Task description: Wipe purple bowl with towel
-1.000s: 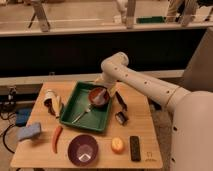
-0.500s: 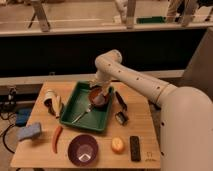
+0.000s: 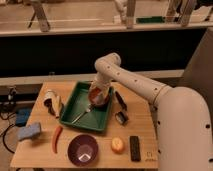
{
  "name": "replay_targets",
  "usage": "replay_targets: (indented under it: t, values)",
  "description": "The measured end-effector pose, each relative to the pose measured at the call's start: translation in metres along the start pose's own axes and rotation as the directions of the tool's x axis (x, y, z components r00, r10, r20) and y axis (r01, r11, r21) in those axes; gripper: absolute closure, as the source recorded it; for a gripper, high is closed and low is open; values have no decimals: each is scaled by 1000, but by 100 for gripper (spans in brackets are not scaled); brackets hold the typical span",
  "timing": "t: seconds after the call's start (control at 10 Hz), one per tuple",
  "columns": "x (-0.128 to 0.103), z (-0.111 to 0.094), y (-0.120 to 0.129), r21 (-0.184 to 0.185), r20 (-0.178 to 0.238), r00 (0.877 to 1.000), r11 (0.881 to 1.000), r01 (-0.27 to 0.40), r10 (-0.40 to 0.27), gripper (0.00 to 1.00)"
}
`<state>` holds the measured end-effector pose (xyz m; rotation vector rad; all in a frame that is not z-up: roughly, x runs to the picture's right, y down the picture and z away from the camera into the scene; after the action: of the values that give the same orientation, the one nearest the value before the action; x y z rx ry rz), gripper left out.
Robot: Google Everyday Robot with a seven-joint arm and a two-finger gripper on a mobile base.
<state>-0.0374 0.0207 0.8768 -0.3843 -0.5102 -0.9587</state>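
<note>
Jaws low over small dark red bowl (image 3: 102, 104) inside green plastic tray (image 3: 79, 97); partly open. Wide dark purple bowl (image 3: 83, 149) near front of wooden counter (image 3: 143, 114), well apart. Likely fetching step; next, bringing towel across to wipe.

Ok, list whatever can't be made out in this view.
Camera view:
- gripper, down at the dark red bowl in the green tray: the wrist covers it, so whether it holds anything is hidden.
- dark red bowl: its inside is blocked by the gripper.
- purple bowl: any dirt inside is too small to see.
- pale things left of the tray: too small to identify.
</note>
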Motion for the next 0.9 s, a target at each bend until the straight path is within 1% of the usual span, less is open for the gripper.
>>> replay_targets:
  t: [0.4, 0.8, 0.9]
  values:
    - [-2, 26, -3, -28, 23, 1000, 1000, 3, -3, 33]
    - [8, 51, 0, -63, 41, 999, 998, -29, 32, 33]
    - [11, 54, 3, -66, 42, 998, 997, -41, 44, 33]
